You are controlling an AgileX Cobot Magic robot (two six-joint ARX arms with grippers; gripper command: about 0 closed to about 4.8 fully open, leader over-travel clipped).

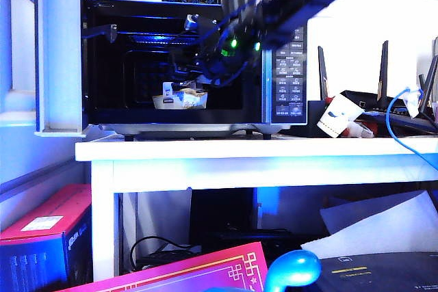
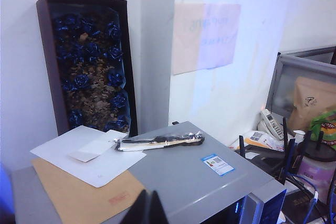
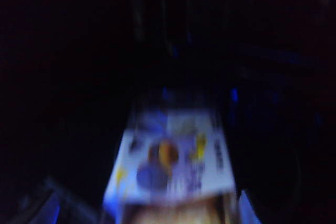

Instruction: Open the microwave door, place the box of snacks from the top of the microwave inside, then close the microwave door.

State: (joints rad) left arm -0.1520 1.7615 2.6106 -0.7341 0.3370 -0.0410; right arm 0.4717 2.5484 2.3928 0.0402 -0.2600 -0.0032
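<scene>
Two steps look done — microwave door (image 1: 60,52) swung wide, box of snacks (image 1: 180,98) resting on the microwave (image 1: 284,11) floor. Right pincer (image 1: 198,66) released, just above the box, inside the cavity. Left pincer (image 2: 146,209) clenched, empty, parked over the microwave top — clear of the door's path.

Black microwave (image 1: 284,66); whitish box of snacks (image 1: 180,98).

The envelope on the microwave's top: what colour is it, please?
Brown envelope, clearest in the left wrist view.
</scene>
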